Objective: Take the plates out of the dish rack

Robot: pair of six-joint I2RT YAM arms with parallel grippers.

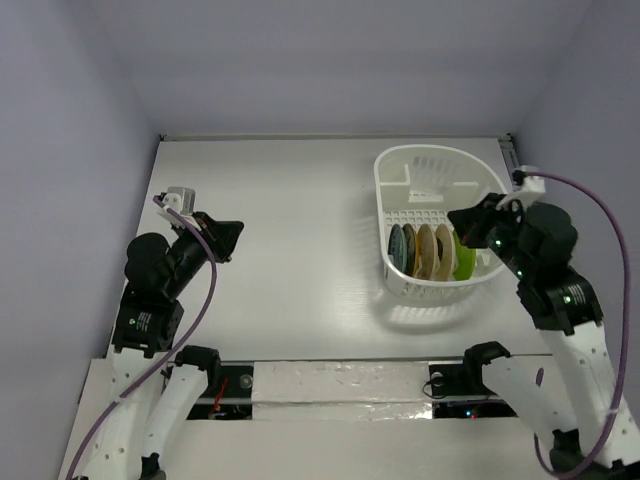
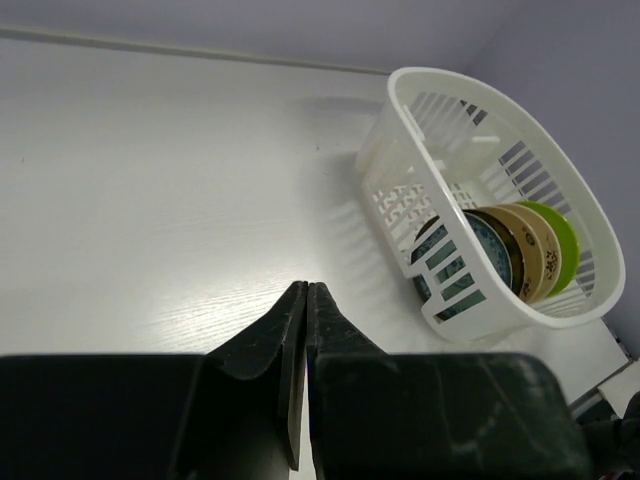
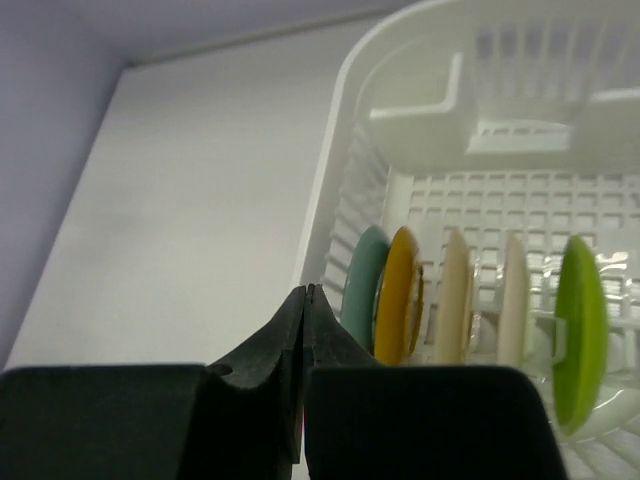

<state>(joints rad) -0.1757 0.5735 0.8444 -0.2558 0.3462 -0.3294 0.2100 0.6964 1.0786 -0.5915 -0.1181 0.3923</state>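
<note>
Plates [image 3: 455, 300], five, upright in one dish rack [image 1: 378, 200], both arms' jaws closed, empty

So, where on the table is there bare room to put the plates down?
The widest bare patch is the table between the left gripper and the dish rack. A narrower strip lies in front of the rack. It is crowded at the rack's near end, where five plates stand under the right gripper.

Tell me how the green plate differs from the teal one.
The green plate is plain lime; the teal plate is blue-green. The green plate ends the row on the right, the teal plate on the left. The teal plate stands close beside its mustard neighbour; the green plate has a clear gap. Both stand on edge in the dish rack.
</note>
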